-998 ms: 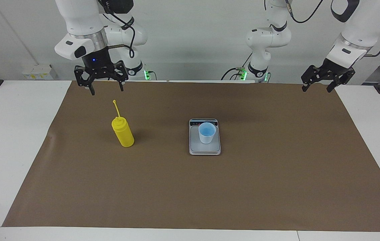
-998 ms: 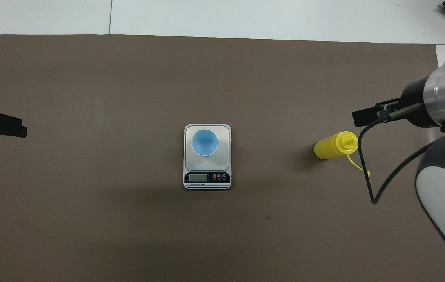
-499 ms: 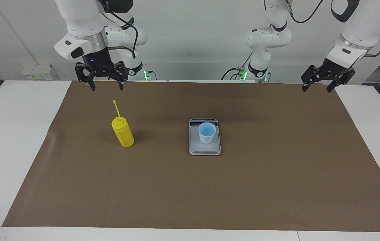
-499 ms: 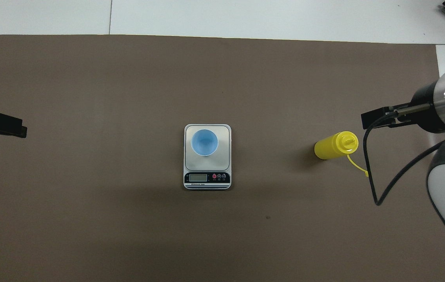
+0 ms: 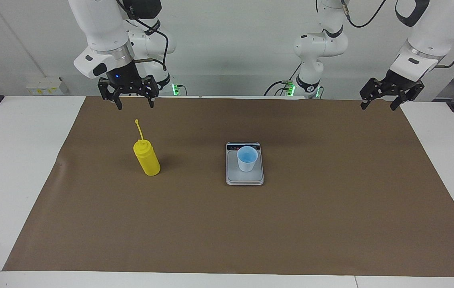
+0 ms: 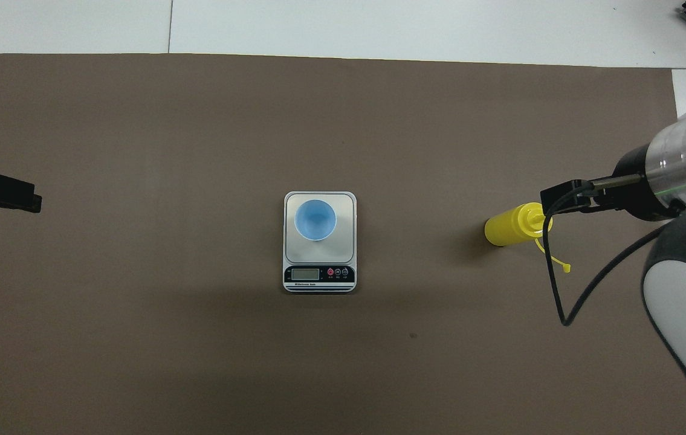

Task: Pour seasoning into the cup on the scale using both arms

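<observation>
The right pincer [image 5: 133, 105] hangs in the air with its fingers spread wide and nothing between them, up over the brown paper mat [image 5: 227, 224]; just below it, a little nearer the robots, the yellow squeeze bottle [image 5: 147, 158] stands upright on the mat, its thin cap strap [image 5: 139, 129] pointing toward the robots; from the bottle toward the left arm's end sits the silver-grey kitchen scale [image 5: 245, 179], its dark display strip [image 6: 319, 273] at the end nearer the robots; the pale blue cup [image 5: 247, 158] stands upright on its weighing plate, well apart from the bottle. The left pincer [image 5: 383, 105] waits over the mat's side at its own end of the white counter [image 5: 11, 168], fingers likewise wide apart and holding nothing, well apart from scale and cup.
</observation>
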